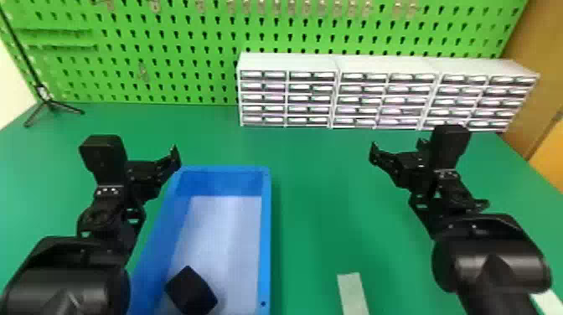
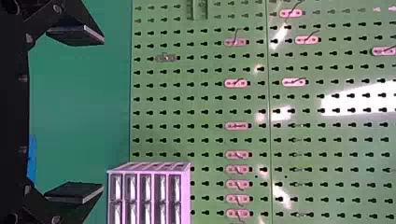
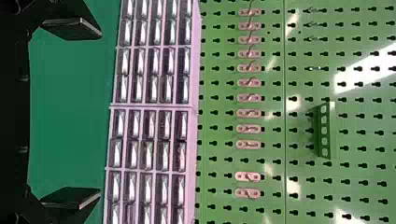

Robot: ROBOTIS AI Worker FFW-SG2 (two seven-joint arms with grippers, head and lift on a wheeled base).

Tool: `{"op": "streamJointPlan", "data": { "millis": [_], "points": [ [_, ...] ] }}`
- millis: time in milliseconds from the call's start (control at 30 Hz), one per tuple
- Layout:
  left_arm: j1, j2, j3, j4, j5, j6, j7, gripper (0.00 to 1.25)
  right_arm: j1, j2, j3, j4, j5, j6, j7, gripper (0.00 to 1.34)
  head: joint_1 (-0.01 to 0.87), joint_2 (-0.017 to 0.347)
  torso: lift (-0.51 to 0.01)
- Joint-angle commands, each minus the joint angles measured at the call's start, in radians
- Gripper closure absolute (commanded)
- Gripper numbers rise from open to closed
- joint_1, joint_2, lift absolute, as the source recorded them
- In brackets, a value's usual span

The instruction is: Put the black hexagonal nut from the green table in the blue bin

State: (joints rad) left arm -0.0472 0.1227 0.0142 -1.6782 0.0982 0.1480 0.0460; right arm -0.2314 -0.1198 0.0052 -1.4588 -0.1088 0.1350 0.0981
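Observation:
Inside the blue bin (image 1: 265, 234), on its pale floor near the front, lies a black angular piece (image 1: 190, 290); whether it is the hexagonal nut I cannot tell. My left gripper (image 1: 146, 176) hangs over the bin's back left side, and in the left wrist view the left gripper (image 2: 102, 114) has its fingers wide apart with nothing between them. Over the green table (image 1: 318, 192), well to the right of the bin, is my right gripper (image 1: 419, 167); the right wrist view shows the right gripper (image 3: 100, 112) open and holding nothing.
White drawer cabinets (image 1: 289, 63) stand along the table's back edge, in front of a green pegboard (image 1: 188, 42). A black tripod (image 1: 50, 104) is at the back left. A pale strip (image 1: 352, 293) lies near the front, right of the bin.

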Motion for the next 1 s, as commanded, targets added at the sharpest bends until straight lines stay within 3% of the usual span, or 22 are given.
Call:
{"op": "streamJointPlan", "data": {
  "millis": [0,967],
  "points": [
    [0.003,0.000,0.001,0.000,0.000,0.004,0.000,0.17,0.001,-0.001,-0.004,0.000,0.000,0.000,0.000,0.12,0.683,0.028,-0.096],
    [0.012,0.000,0.009,-0.002,0.001,0.004,0.000,0.17,0.012,-0.003,-0.019,0.000,0.000,0.000,0.000,0.12,0.683,0.028,-0.096]
  ]
}}
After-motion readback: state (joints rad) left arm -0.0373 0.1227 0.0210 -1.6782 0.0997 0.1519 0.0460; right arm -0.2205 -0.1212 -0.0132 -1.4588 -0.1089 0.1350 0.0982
